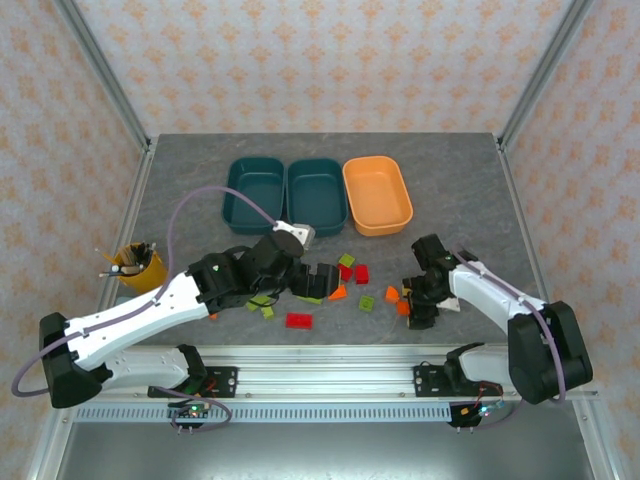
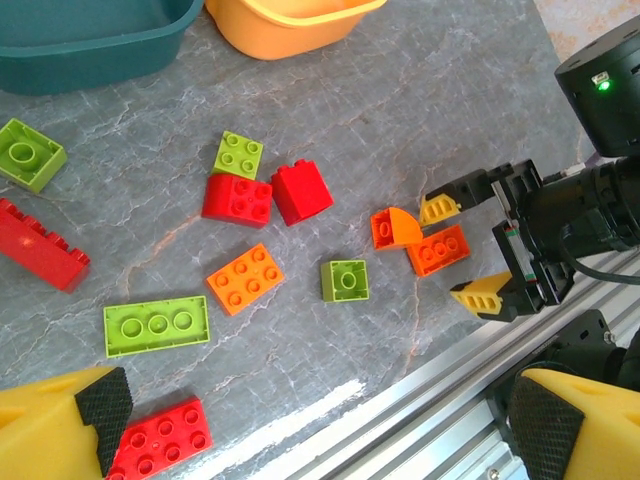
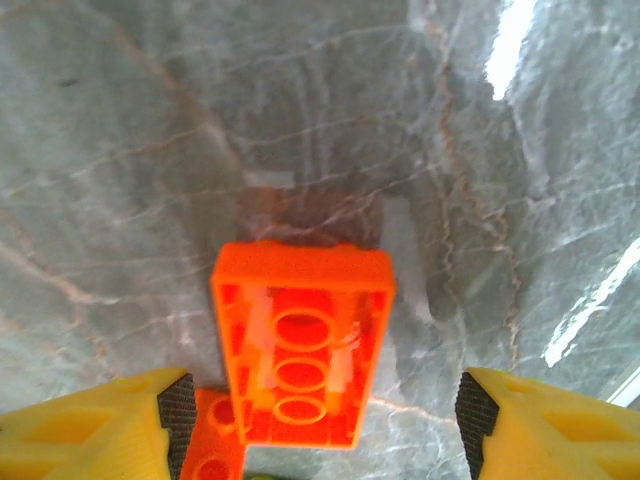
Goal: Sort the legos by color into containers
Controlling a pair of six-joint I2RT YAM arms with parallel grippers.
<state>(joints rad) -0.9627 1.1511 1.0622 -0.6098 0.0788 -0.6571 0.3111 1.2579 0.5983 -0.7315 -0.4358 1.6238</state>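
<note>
Right gripper [image 2: 459, 252] sits low at the near right, fingers spread either side of an orange brick [image 3: 300, 340], a gap on each side. Left gripper [image 1: 320, 282] hangs wide open over red, green and orange bricks [image 2: 156, 325] scattered in the middle. Two teal tubs [image 1: 255, 190] and the orange tub [image 1: 377, 190] line the far side.

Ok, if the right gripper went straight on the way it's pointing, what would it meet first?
Probably the big orange brick, which sits between the right gripper's open jaws, with the table under it. I can't tell how near it already is.
</note>
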